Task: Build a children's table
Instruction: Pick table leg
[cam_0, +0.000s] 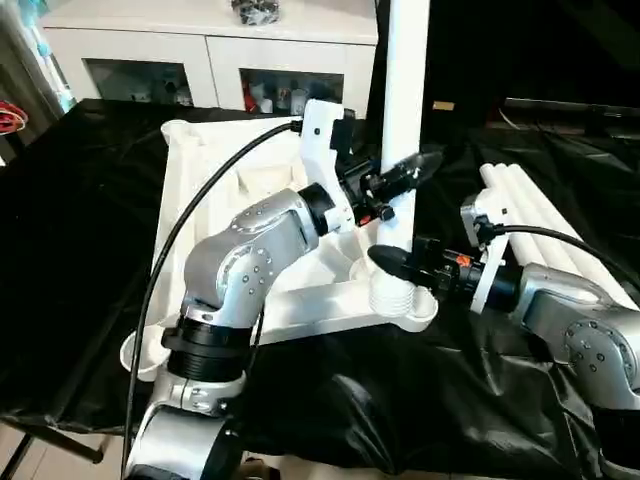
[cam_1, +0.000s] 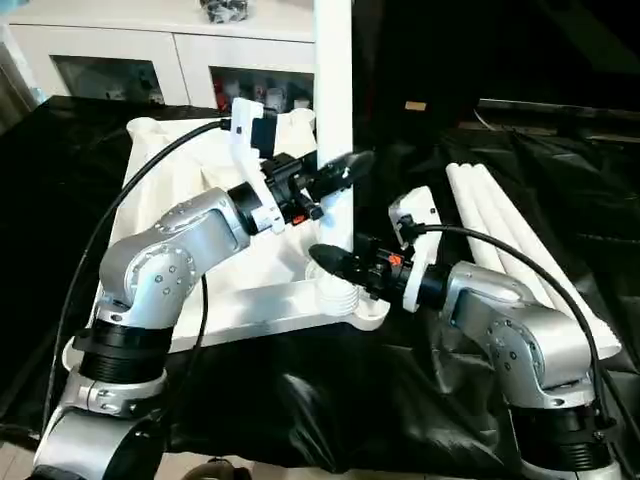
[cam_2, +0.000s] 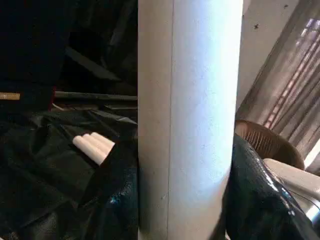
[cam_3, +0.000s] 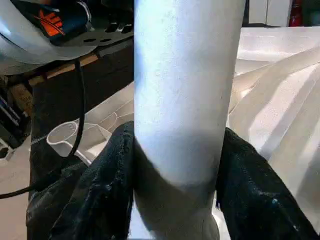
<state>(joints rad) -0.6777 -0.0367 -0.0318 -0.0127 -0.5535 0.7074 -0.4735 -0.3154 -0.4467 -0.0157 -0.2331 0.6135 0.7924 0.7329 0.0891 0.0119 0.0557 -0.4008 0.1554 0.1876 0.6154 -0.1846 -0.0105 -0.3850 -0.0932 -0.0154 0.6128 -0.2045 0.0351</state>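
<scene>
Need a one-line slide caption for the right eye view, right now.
Both pincers, left above right, clasp an upright white leg above the upturned tabletop's corner socket; spare legs lie alongside.

Both head eyes look forward and down over the forearms; both wrist cameras closely face the upright leg (cam_2: 187, 120).

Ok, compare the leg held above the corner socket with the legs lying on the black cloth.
The held leg is upright, its lower end above the table top's corner socket; the spare legs lie flat on the black cloth, side by side. The held leg is clasped by the left gripper higher up and the right gripper near the socket; nothing touches the spare legs. All are white tubes.
</scene>
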